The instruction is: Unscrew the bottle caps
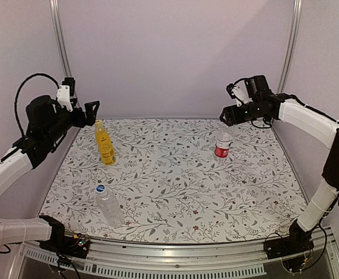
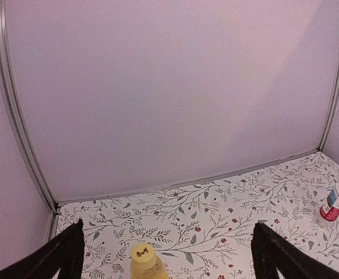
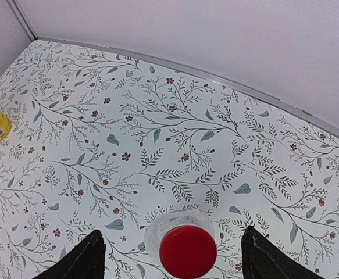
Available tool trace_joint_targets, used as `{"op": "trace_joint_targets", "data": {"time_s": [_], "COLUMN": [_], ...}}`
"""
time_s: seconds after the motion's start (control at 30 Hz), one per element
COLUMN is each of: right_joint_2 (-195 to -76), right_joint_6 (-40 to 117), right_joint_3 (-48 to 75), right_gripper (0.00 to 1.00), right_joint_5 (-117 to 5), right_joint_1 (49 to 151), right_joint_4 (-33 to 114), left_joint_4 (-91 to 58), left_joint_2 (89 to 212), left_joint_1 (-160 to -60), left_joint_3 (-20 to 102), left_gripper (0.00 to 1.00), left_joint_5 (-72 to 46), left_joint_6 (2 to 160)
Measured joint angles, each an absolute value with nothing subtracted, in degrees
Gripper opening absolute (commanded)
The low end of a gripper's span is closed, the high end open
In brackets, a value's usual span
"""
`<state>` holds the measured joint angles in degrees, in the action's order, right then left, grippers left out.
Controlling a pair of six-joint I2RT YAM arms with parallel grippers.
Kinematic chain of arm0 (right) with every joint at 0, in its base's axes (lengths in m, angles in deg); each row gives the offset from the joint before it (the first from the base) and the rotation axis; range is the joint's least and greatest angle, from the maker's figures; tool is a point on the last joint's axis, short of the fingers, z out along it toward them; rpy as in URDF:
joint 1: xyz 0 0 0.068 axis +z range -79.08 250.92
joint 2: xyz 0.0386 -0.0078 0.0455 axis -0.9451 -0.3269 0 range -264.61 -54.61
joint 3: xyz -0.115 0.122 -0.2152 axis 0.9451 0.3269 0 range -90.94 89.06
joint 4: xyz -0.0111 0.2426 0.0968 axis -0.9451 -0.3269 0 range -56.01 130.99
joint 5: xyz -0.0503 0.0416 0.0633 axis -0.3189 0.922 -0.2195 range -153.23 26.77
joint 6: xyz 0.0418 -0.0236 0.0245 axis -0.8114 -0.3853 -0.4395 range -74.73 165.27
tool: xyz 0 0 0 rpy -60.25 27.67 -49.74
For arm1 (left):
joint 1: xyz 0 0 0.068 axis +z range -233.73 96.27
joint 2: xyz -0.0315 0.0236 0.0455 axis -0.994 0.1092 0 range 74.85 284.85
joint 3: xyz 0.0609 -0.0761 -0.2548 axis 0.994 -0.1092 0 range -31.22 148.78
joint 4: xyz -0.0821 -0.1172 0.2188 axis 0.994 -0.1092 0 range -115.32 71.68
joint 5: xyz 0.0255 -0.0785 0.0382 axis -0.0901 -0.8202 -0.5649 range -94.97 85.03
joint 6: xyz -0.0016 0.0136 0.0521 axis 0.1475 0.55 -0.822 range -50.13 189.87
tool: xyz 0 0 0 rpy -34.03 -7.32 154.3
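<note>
The yellow-orange bottle [image 1: 105, 145] stands at the back left, its yellow cap [image 2: 142, 253] on. My left gripper [image 1: 91, 113] is open above and in front of it; in the left wrist view the gripper [image 2: 168, 228] has the cap low between its spread fingers, untouched. The clear bottle with the red label [image 1: 222, 145] stands at the back right. My right gripper [image 1: 233, 113] hovers open above it; in the right wrist view the gripper [image 3: 172, 231] frames the red cap [image 3: 188, 251]. The clear unlabelled bottle [image 1: 109, 204] with its blue cap [image 1: 100, 189] stands at the front left.
The floral table cover [image 1: 175, 186] is bounded by pale walls at the back and sides, with metal posts [image 1: 59, 40] in the back corners. A metal rail [image 1: 175, 261] runs along the near edge. The red-label bottle also shows in the left wrist view [image 2: 336, 200].
</note>
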<state>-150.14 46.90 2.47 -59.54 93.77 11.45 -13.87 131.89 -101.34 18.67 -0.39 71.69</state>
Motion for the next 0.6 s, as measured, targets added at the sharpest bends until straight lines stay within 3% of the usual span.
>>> {"op": "trace_joint_targets", "data": {"time_s": [0.17,0.5,0.6], "right_joint_2": [-152.46,-153.27,-153.29], "right_joint_6": [46.71,46.29,46.29], "right_joint_3": [2.39,2.34,2.34], "right_gripper": [0.69,0.45,0.22], "right_joint_5": [-58.47,-58.23,-58.49], "right_joint_1": [93.86,93.90,93.90], "right_joint_4": [10.36,9.73,9.31], "left_joint_4": [-14.03,-14.44,-14.99], "left_joint_2": [132.00,132.20,132.20], "left_joint_1": [-101.29,-101.29,-101.29], "left_joint_3": [18.97,19.02,19.45], "left_gripper": [1.00,1.00,1.00], "left_joint_5": [-1.39,-2.35,-2.60], "left_joint_6": [71.74,71.71,71.71]}}
